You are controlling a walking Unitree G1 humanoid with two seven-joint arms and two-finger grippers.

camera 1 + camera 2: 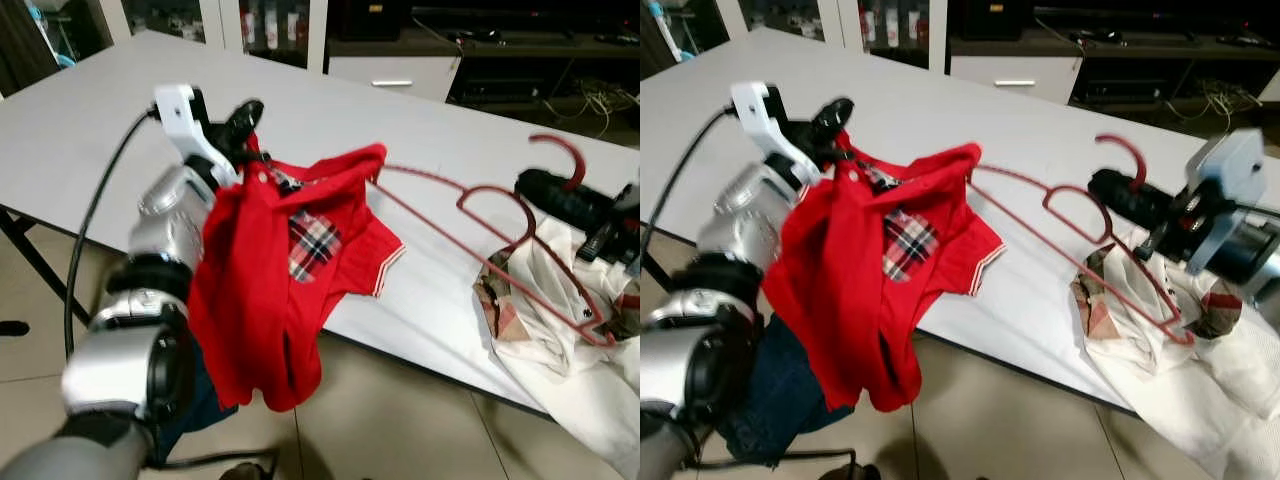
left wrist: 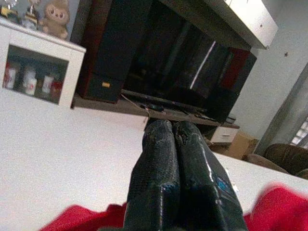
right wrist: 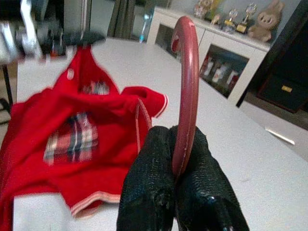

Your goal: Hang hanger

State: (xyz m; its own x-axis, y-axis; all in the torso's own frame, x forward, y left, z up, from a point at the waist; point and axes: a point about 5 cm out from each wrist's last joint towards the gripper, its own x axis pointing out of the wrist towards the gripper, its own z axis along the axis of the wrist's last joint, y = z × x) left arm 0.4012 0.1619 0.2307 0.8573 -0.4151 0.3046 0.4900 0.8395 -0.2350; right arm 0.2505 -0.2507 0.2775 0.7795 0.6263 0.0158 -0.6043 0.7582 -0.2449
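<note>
Right wrist view: the right gripper (image 3: pixel 175 192) is clenched on the dark red hanger (image 3: pixel 186 91), its 2 black fingers (image 3: pixel 147 192) pressed either side of the stem just below the hook, which curves up and away beyond the fingertips. In the right eye view the same gripper (image 1: pixel 1118 195) sits over the far side of the white table (image 1: pixel 970 120), with the hanger's wire frame (image 1: pixel 1080 250) running from it down towards the near table edge and across towards the red polo shirt (image 1: pixel 875 270). One shoulder of the hanger lies inside the shirt's collar opening; the other passes over a pale garment with checked lining (image 1: pixel 1140 330) that lies just beside the right gripper and spills over the table's near edge.

Left wrist view: the left gripper (image 2: pixel 173 139) has both fingers pressed together, with red cloth (image 2: pixel 279 211) bunched at their base. In the left eye view this gripper (image 1: pixel 245 120) pinches the shirt (image 1: pixel 270 280) at the collar, lifting it so that the body of the shirt, with its plaid chest pocket (image 1: pixel 313 245), hangs down past the table edge in front of the silver left arm (image 1: pixel 160 240). A black cable (image 1: pixel 95 220) loops from the wrist beside that arm. Beneath the hanging shirt is tiled floor (image 1: pixel 400 420); beyond the table stands a dark TV cabinet (image 1: pixel 520 50).
</note>
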